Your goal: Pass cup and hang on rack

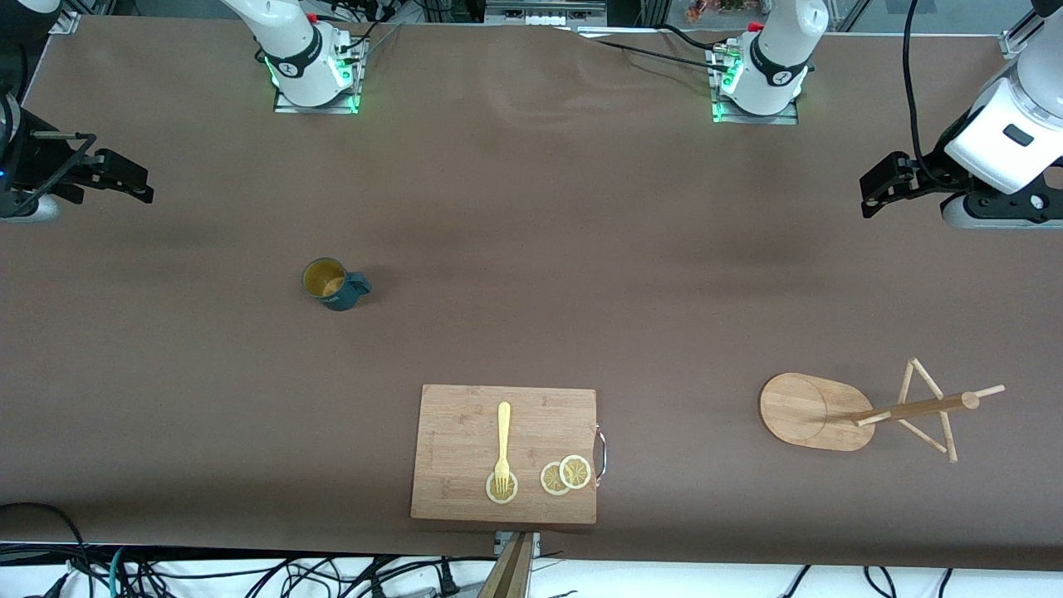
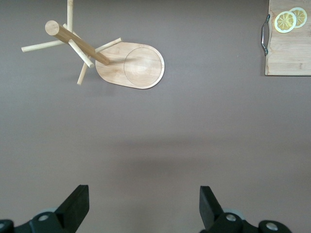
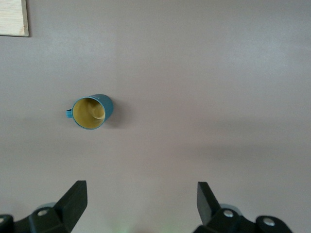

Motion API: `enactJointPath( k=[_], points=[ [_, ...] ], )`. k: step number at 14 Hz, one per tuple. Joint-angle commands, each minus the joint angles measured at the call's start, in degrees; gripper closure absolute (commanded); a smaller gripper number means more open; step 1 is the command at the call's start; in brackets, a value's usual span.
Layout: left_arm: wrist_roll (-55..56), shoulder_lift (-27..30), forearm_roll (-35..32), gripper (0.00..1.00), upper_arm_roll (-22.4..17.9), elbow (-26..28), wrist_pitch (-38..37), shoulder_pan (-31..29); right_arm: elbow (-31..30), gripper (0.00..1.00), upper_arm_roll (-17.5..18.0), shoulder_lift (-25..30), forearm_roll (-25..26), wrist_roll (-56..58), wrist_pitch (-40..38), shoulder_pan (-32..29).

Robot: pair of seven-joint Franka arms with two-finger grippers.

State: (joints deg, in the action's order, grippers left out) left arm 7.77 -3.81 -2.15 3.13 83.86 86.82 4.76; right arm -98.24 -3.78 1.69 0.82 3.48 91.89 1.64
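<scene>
The cup (image 1: 334,283) is a small dark teal mug with a yellowish inside. It stands upright on the brown table toward the right arm's end, and the right wrist view shows the cup (image 3: 91,112) from above. My right gripper (image 1: 137,186) hangs open and empty over that end of the table, well apart from the cup; the same gripper (image 3: 141,201) has only bare table between its fingers. The bamboo rack (image 1: 812,411) stands toward the left arm's end, and the rack (image 2: 131,65) shows its pole and pegs. My left gripper (image 1: 869,196), open and empty (image 2: 144,204), hangs apart from the rack.
A rectangular bamboo cutting board (image 1: 465,432) lies near the table's front edge, midway between the two ends. It carries a yellow fork (image 1: 503,436) and lemon slices (image 1: 566,474). Its edge shows in the left wrist view (image 2: 286,58). Cables run along the table's front edge.
</scene>
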Motion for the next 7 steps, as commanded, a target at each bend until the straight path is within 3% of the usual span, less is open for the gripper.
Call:
enactJointPath(
  k=[1,7],
  points=[
    [-1.2,-0.6,0.4,0.00,-0.1,-1.8,-1.2,-0.2,0.9,0.00,-0.2,-0.3,-0.6,0.8,-0.9,0.2],
    [-1.2,-0.8,0.3,0.00,0.0,-1.9,-0.8,0.0,0.8,0.00,-0.1,-2.8,-0.6,0.8,-1.9,3.3]
  ],
)
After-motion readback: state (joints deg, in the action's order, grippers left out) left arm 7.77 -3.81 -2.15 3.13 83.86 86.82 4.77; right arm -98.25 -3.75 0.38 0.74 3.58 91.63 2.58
